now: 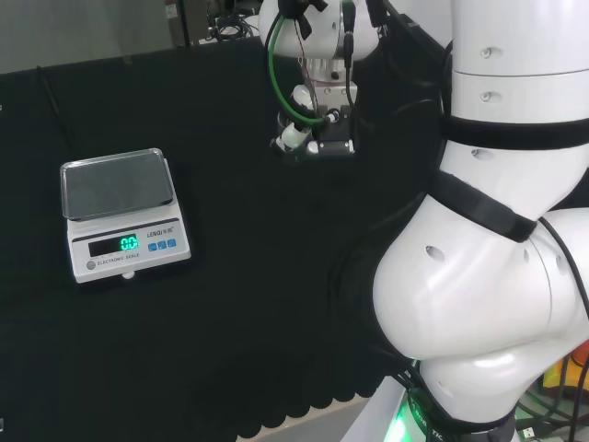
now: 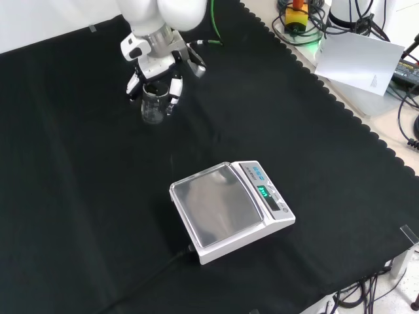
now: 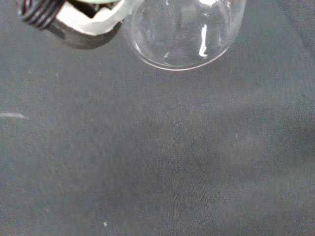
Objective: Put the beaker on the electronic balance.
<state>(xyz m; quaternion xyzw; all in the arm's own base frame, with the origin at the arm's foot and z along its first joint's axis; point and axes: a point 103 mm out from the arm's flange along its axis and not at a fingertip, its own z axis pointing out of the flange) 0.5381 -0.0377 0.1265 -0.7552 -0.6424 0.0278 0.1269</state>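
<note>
Beaker (image 2: 154, 104): clear glass, upright, near the top left of the front view, well apart from the electronic balance (image 2: 230, 209). Whether its base rests on the black cloth (image 2: 78, 196) or hangs just above it, cannot tell. In the wrist view the beaker (image 3: 184, 32) shows as a round clear base, seemingly empty, with bare cloth beyond.

Hand (image 2: 157, 65): comes down from the top of the front view over the beaker. Fingers (image 2: 175, 88) curl down on both sides of the glass and appear to pinch it; one finger lies against the right wall, another against the left near the rim. In the head view the hand (image 1: 313, 138) sits at upper centre, just left of the arm's white links; the beaker is hard to make out there.

Balance: sits lower and to the right in the front view, steel pan (image 2: 216, 203) bare, green display lit. In the head view the balance (image 1: 124, 221) is at the left, well apart from the hand.

Risks, as judged:
- Smooth glass held high on the wall could slip or tilt during the carry, since nothing supports the base.
- The pan is raised above the cloth; too low a carry would knock the beaker's base against the pan edge or shove the balance.
- Releasing with the base partly off the pan or tilted could tip it.
- Clear glass is hard to track; placement may drift off centre.
</note>
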